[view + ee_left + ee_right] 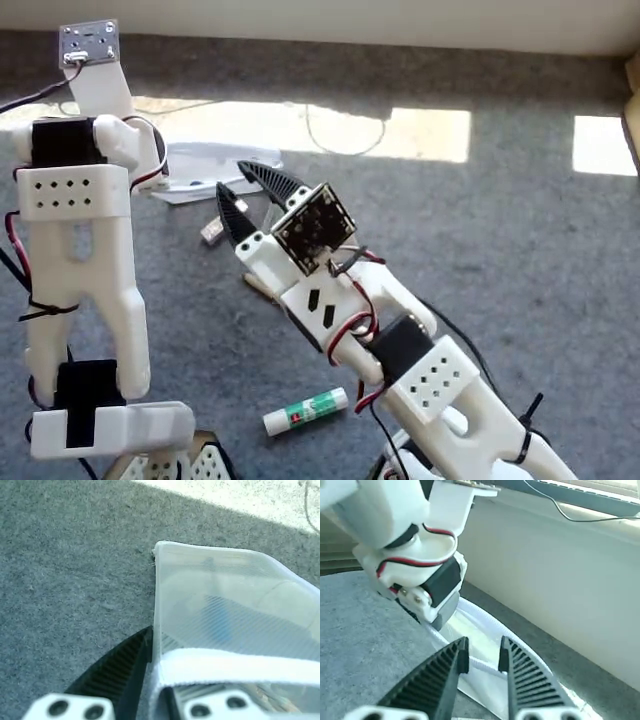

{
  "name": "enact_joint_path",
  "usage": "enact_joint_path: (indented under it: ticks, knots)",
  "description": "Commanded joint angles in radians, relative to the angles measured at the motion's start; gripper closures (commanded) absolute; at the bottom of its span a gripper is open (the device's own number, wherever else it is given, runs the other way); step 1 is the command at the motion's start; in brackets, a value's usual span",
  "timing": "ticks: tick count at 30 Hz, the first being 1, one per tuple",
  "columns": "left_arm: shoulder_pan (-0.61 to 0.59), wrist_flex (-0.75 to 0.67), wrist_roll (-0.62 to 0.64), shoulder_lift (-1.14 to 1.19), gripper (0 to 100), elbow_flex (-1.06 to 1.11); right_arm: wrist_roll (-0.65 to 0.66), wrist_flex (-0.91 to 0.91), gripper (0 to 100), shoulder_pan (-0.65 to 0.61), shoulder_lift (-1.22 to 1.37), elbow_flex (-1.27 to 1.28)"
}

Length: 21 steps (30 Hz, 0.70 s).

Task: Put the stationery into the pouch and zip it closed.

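At pouch (225,605) rim | left hand (157,652) apparently clamps it | right hand (484,649) narrowly parted, adjacent

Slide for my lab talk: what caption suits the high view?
Open right gripper hovers at the clear pouch beside the left arm; a glue stick lies on the grey carpet.

The pouch (205,165) is held up off the carpet (520,260), far back and left of centre. Its left end sits gripped between the jaws of the left end effector (155,680), whose arm runs up the left side from the near edge. The right end effector (231,177) is just right of the pouch, jaws apart and pointing at it, its arm coming from the near right. A small block (211,232) lies just before the pouch, beside that end effector. A glue stick (306,410) lies well nearer, between the arms.
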Motion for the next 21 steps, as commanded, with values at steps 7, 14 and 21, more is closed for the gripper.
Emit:
enact_joint_path:
  ticks: [7,14,21]
  knots:
    - [-0.128,-0.003,0.009,-0.001,99,-0.027,-0.150,0.274,89.9,-0.015,-0.073,-0.188]
    - [-0.180,-0.005,0.009,-0.015,99,-0.036,-0.226,0.398,89.9,-0.013,-0.073,-0.191]
    - [-0.199,0.000,0.012,-0.107,99,-0.036,-0.285,0.407,89.9,0.007,-0.015,-0.165]
